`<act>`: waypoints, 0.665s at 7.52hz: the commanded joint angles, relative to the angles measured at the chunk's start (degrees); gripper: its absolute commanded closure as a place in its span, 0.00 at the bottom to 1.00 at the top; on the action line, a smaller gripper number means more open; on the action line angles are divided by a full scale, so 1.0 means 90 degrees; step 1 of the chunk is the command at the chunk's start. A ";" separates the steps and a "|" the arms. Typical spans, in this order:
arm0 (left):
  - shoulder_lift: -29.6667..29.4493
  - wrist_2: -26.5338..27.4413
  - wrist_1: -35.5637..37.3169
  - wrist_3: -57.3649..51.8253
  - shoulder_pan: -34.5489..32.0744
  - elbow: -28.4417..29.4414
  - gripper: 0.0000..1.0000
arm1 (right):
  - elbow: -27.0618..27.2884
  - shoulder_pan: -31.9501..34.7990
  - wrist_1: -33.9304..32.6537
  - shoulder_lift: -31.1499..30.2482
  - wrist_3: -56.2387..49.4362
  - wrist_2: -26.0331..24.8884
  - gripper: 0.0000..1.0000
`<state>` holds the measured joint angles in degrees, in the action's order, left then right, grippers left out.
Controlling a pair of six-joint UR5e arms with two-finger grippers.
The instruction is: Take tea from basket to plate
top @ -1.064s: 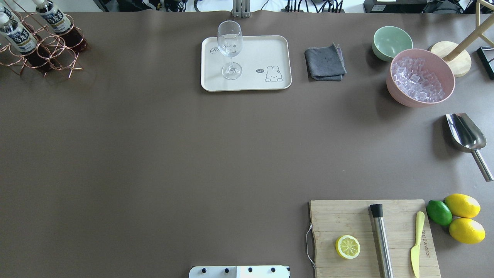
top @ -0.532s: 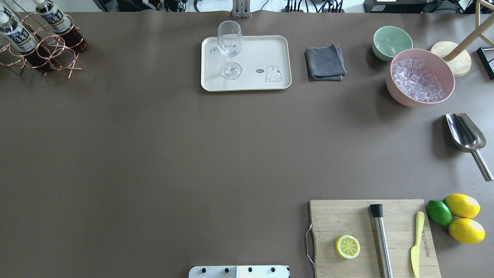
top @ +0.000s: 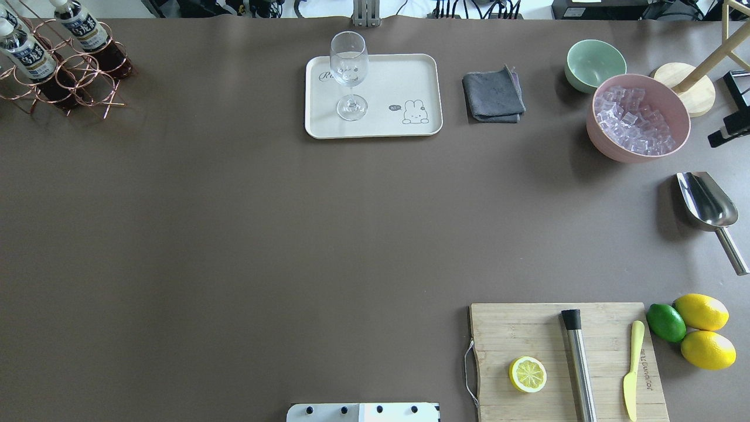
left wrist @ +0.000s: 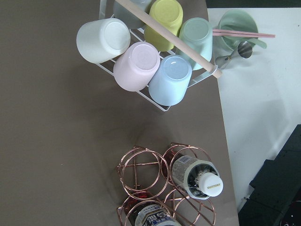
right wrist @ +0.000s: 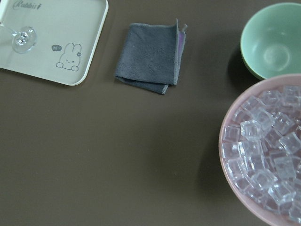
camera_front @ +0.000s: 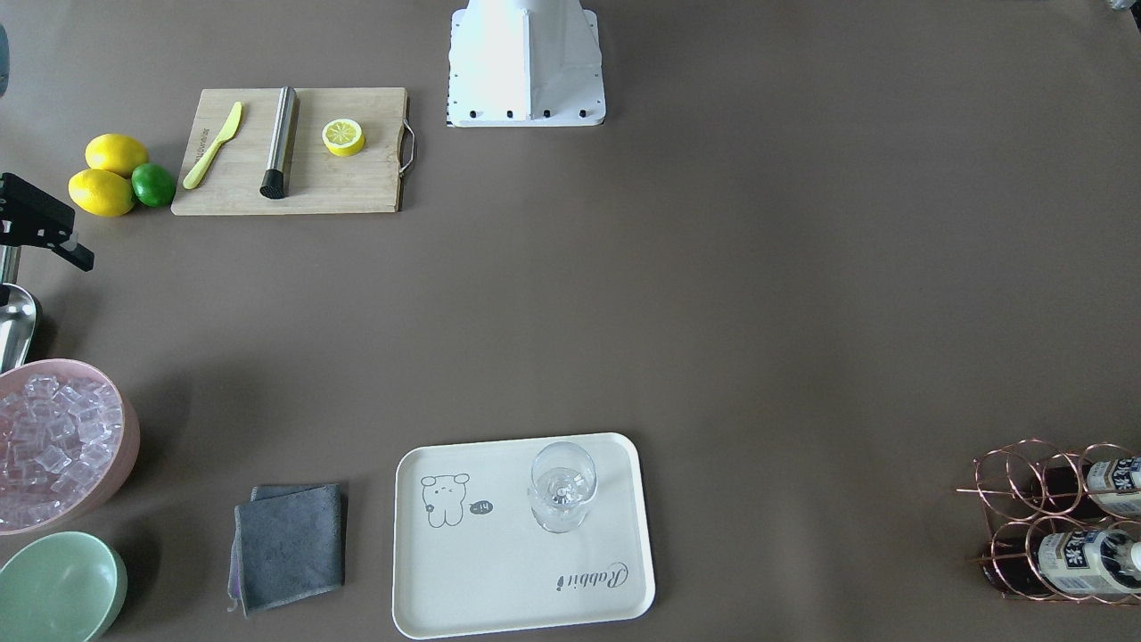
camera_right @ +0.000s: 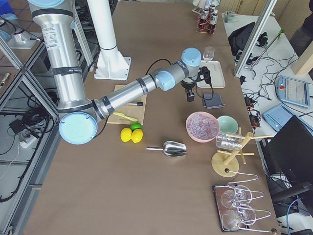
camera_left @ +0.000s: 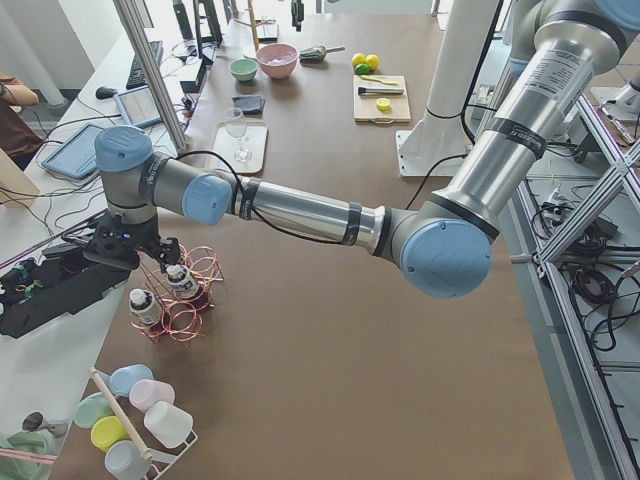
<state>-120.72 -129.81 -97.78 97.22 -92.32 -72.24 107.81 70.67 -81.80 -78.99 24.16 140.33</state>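
Two tea bottles (top: 82,26) (top: 26,55) with white caps stand in the copper wire basket (top: 76,82) at the far left corner. They also show in the left wrist view (left wrist: 200,176), looking straight down on them. My left gripper (camera_left: 135,258) hovers just above the basket; I cannot tell whether it is open or shut. The cream plate (top: 404,76) sits at the far middle with a clear wine glass (top: 349,58) on it. My right gripper (top: 729,130) shows partly at the right edge beside the pink bowl; it is open.
The pink bowl of ice (top: 638,117), mint-green bowl (top: 595,64) and grey cloth (top: 493,95) lie right of the plate. A steel scoop (top: 706,202), cutting board (top: 504,328) and lemons (top: 703,331) are at the right. A rack of cups (left wrist: 150,52) stands beside the basket.
The right gripper has come into the overhead view at the right edge near the pink bowl. Nothing on the table has moved.
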 commanded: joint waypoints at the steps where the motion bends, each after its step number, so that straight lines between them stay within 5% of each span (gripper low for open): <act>1: -0.0249 0.0029 -0.0374 0.0613 0.0355 0.0204 0.02 | -0.0988 -0.0400 0.2847 0.0134 0.0050 -0.0368 0.00; 5: -0.0511 0.0029 -0.0861 0.1110 0.0619 0.0602 0.02 | -0.2660 -0.0557 0.6885 0.0193 0.0070 -0.0602 0.00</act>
<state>-123.81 -129.55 -102.30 104.68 -88.00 -69.65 89.33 66.24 -34.21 -77.33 24.72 136.03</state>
